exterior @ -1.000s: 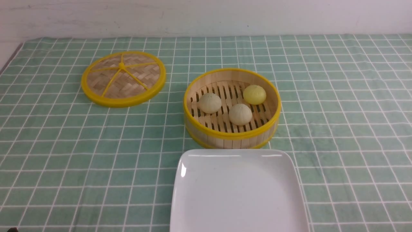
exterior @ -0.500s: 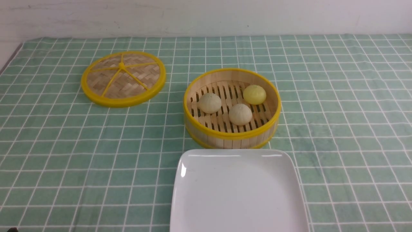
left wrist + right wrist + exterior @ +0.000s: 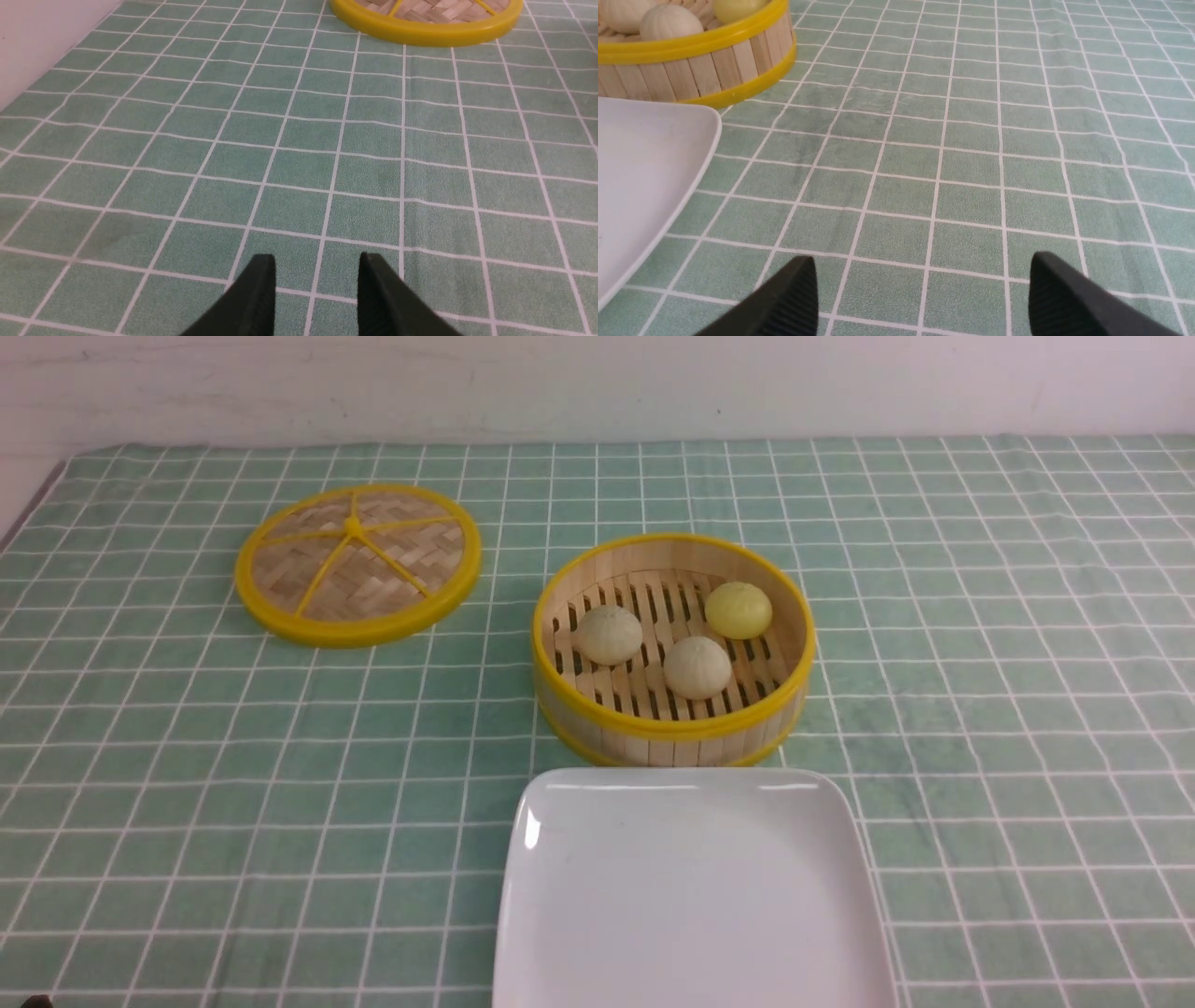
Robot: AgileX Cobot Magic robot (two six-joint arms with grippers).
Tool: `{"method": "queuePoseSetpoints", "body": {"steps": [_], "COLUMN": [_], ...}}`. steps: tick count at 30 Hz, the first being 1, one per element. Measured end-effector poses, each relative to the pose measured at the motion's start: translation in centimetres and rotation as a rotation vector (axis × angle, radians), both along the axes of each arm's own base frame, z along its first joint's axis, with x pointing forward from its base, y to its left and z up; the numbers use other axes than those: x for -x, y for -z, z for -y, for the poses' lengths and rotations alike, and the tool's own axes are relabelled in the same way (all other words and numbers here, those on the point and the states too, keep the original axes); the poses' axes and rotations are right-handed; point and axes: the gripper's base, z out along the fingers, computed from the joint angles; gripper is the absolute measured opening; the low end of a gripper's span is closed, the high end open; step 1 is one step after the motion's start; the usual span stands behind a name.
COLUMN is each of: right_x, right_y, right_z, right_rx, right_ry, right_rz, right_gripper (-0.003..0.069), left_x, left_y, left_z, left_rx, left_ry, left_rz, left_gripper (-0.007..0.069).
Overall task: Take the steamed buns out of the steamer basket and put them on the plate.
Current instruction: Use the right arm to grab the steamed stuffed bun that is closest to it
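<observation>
Inside steamer basket [image 3: 672, 743]: three steamed buns [image 3: 696, 666], domes up.

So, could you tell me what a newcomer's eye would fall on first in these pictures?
The yellow-rimmed steamer basket at the middle of the green checked cloth draws the eye first, with a bright yellow bun and two pale buns inside it. Just in front of it lies the bare white plate. The woven lid lies flat to the basket's left, a little farther back.
</observation>
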Motion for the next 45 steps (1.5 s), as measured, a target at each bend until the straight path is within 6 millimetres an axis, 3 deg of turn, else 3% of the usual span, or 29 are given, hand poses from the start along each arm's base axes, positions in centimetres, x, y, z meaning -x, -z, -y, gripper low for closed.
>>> {"method": "queuePoseSetpoints", "body": {"steps": [7,13,17,25,45], "right_x": [0.0,1.3,2.1,2.3,2.3], "right_y": [-1.2,-8.1,-10.7,-11.8,-11.8], "right_z": [-0.2,-0.1,0.0,0.1,0.1], "right_rx": [-0.052,-0.121,-0.156,-0.181,-0.185], "right_ry": [-0.006,-0.018,-0.025,-0.028,-0.029], "right_rz": [0.048,0.266,0.377,0.495,0.495], "right_gripper": [0.0585,0.0585,0.0585,0.0585,0.0585], "left_x": [0.0,0.0,0.0,0.0,-0.2], "left_y": [0.0,0.0,0.0,0.0,-0.2], "left_z": [0.0,0.0,0.0,0.0,0.2], "left_rx": [0.000,0.000,0.000,0.000,0.040], "left_ry": [0.000,0.000,0.000,0.000,0.012], "left_rz": [0.000,0.000,0.000,0.000,0.056], "left_gripper": [0.0277,0.0277,0.0277,0.0277,0.0277]}}
